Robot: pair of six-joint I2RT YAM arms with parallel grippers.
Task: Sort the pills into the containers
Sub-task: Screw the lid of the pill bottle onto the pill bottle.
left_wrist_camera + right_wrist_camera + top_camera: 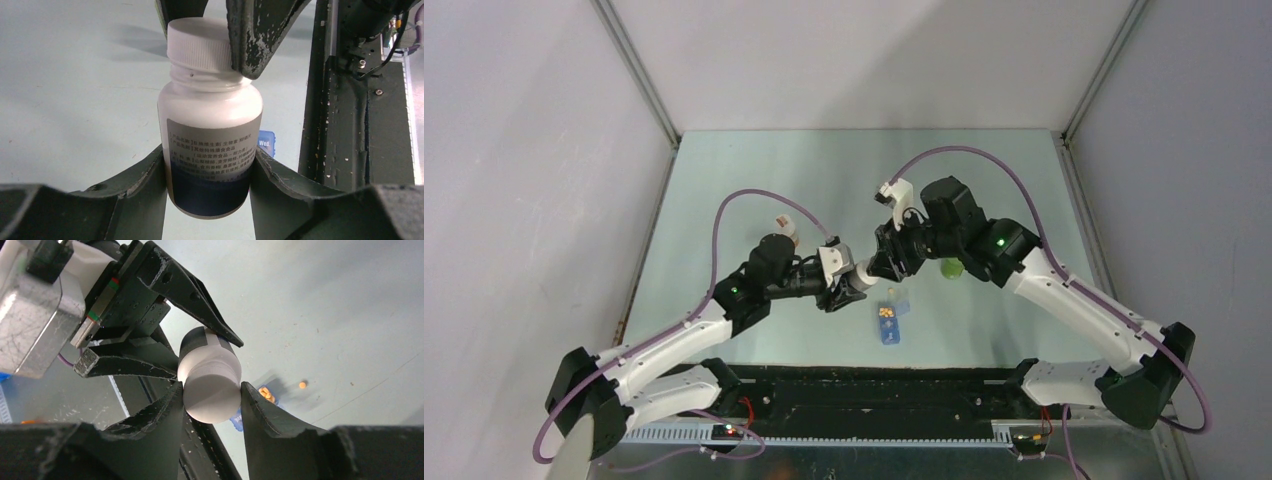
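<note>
Top view: the pill box [890,323] lies on the table [754,180] just nearer than the two meeting grippers. Its long axis runs near-to-far, tilted slightly right, with pills [885,312] in one compartment. A green bottle [951,268] shows beside the right arm. The top and right wrist views show a loose pill [302,385] on the table beyond the box.

The left gripper [209,165], jaws partly apart, clamps the body of a white bottle [210,115]. The right gripper [211,389] presses both fingers on its cap [212,402]. The bottle's axis spans the grippers, cap toward the right one.
</note>
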